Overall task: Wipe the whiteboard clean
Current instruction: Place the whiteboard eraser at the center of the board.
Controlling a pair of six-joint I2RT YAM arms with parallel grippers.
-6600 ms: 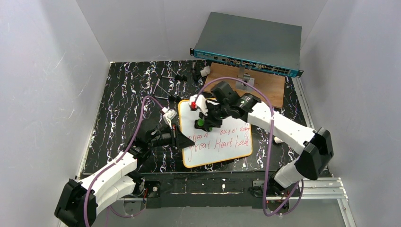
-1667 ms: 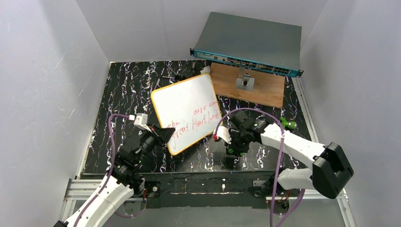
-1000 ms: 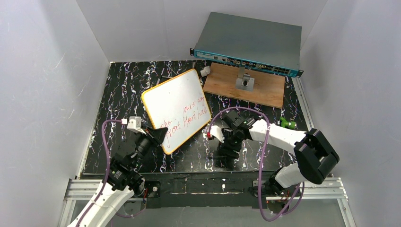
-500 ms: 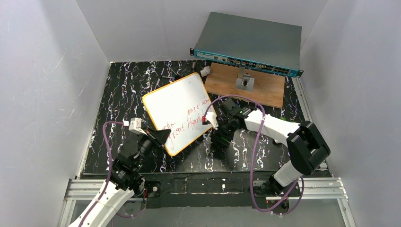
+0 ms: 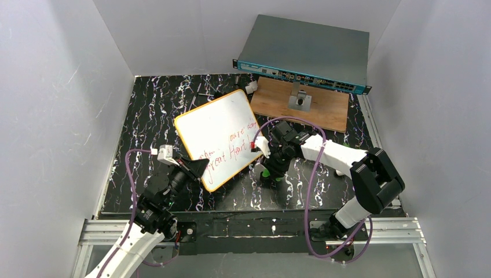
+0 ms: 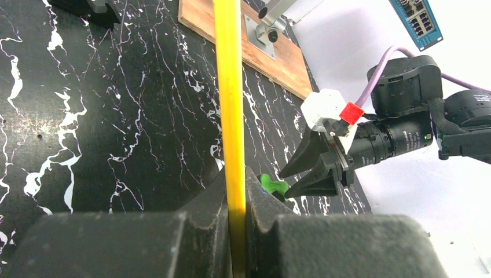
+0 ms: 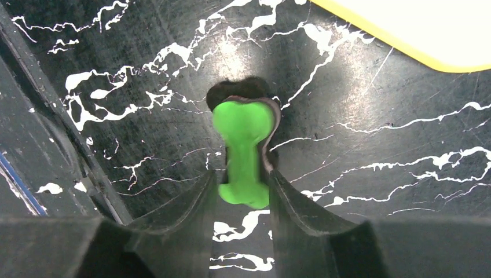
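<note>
The left arm (image 5: 124, 246) and right arm (image 5: 341, 156) wear white shells with black joints. A purple cable (image 6: 376, 81) loops along each. The left pincer (image 6: 234, 179) and right pincer (image 7: 240, 185) are black.

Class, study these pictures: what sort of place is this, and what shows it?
Likely a robotics lab test cell: white panel walls box in a black marbled table, a left arm and right arm are mounted at its near edge, and a network switch sits at the back.
</note>
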